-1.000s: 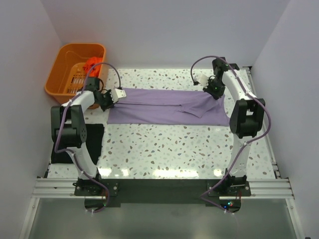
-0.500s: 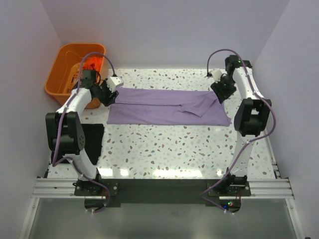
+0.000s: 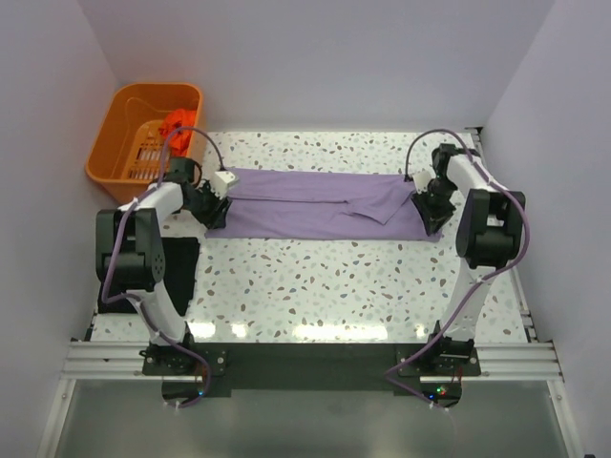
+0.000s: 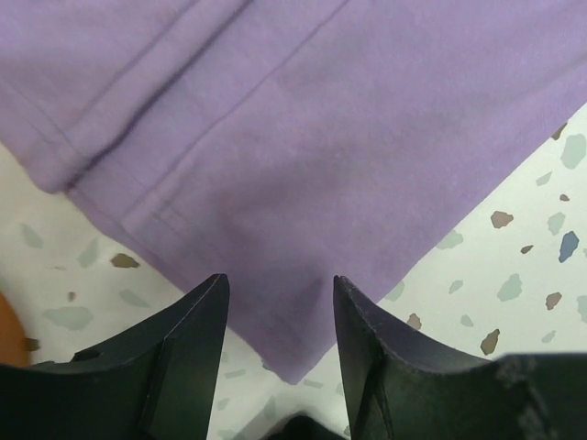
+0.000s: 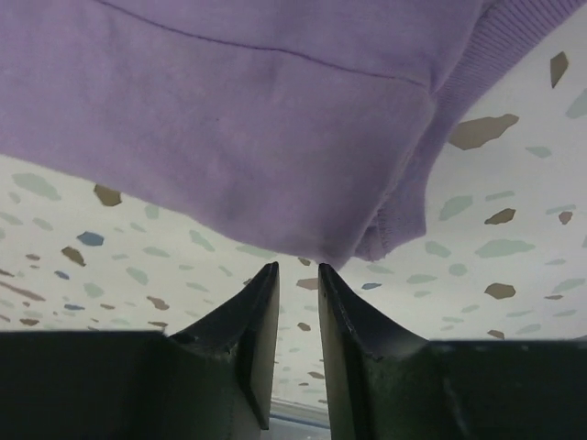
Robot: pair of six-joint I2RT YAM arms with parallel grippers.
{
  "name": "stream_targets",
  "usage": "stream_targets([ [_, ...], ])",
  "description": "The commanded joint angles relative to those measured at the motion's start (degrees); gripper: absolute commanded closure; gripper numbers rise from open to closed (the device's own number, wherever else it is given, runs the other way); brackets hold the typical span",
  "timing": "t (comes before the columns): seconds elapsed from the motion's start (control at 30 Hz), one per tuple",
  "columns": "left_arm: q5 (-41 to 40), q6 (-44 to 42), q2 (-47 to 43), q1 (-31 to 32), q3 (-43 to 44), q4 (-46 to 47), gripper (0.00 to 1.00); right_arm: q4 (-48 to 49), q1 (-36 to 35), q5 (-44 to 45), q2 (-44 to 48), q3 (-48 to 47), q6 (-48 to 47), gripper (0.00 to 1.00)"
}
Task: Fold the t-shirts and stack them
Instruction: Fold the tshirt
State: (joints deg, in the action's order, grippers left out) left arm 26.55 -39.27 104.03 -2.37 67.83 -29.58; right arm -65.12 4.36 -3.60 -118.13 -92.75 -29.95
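1. Fingers of the left gripper point(image 4: 280, 284) stand well apart and grip nothing. In the left wrist view the lower left corner of the lilac t-shirt point(image 4: 303, 137) reaches into the gap between them. I cannot tell whether either finger touches the cloth.
2. Fingers of the right gripper point(image 5: 296, 269) are nearly together, with only a narrow slit of the speckled table point(image 5: 514, 238) showing between them. They hold nothing, and the shirt's hem lies just past their tips.
3. Across the upper middle of the top view the lilac t-shirt point(image 3: 315, 205) lies spread as a wide flat band. The left gripper point(image 3: 216, 214) is at its lower left corner and the right gripper point(image 3: 430, 215) at its lower right corner.
4. At the upper left the orange-red t-shirt point(image 3: 177, 122) sits in the orange basket point(image 3: 105, 153). The black t-shirt point(image 3: 183, 262) lies at the left edge of the table, partly behind the left arm.
5. Half a second ago both grippers were at the band's upper corners, nearer the top of the frame; now they are at the lower ones. The lilac t-shirt has hardly shifted.
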Motion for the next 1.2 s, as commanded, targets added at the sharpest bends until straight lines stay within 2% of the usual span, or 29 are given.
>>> stream_targets([
  [0.0,-2.7,3.1,2.0,0.4,-1.5,2.0,0.47,6.1,0.6,4.5,-0.7,2.3,2.9,0.74],
  [0.07,-3.5,3.4,3.5,0.5,-1.7,1.8,0.48,8.3,0.6,6.5,-1.1,3.4,3.1,0.80],
  [0.13,-5.4,3.9,4.3,0.7,-2.3,2.2,0.50,11.0,0.6,9.5,-1.8,4.2,3.6,0.92],
  [0.2,-7.1,4.0,4.6,1.0,-3.0,1.9,0.51,11.6,0.6,12.3,-3.9,1.8,5.0,1.00],
  [0.33,-7.7,3.5,2.5,1.0,-4.4,1.0,0.53,14.8,0.5,17.8,-7.2,-3.9,6.5,1.00],
  [0.43,-2.7,2.3,-1.6,1.2,-3.6,-0.7,0.50,14.3,0.6,19.2,-10.4,-10.3,7.4,1.00],
  [0.53,-0.6,0.5,-5.7,4.0,-3.1,-0.4,0.49,14.0,0.6,19.2,-11.2,-15.4,8.0,0.91],
  [0.63,-3.7,-1.0,-7.1,8.9,-3.1,1.7,0.49,13.4,0.6,18.9,-10.1,-18.6,8.2,0.72],
  [0.67,-4.1,-1.7,-6.8,9.8,-3.1,2.2,0.49,13.4,0.5,19.0,-9.7,-19.3,8.2,0.61],
  [0.8,-8.0,-1.5,-3.1,13.9,-1.5,4.4,0.50,13.0,0.5,18.8,-6.3,-19.0,8.4,0.58],
  [0.93,-11.3,-2.8,2.0,15.6,0.4,5.3,0.51,9.8,0.6,14.4,-2.6,-18.3,9.6,0.58],
  [1.17,-16.2,-8.6,3.2,18.3,-3.1,1.8,0.57,5.5,0.5,8.8,4.2,-15.5,11.5,0.58],
])
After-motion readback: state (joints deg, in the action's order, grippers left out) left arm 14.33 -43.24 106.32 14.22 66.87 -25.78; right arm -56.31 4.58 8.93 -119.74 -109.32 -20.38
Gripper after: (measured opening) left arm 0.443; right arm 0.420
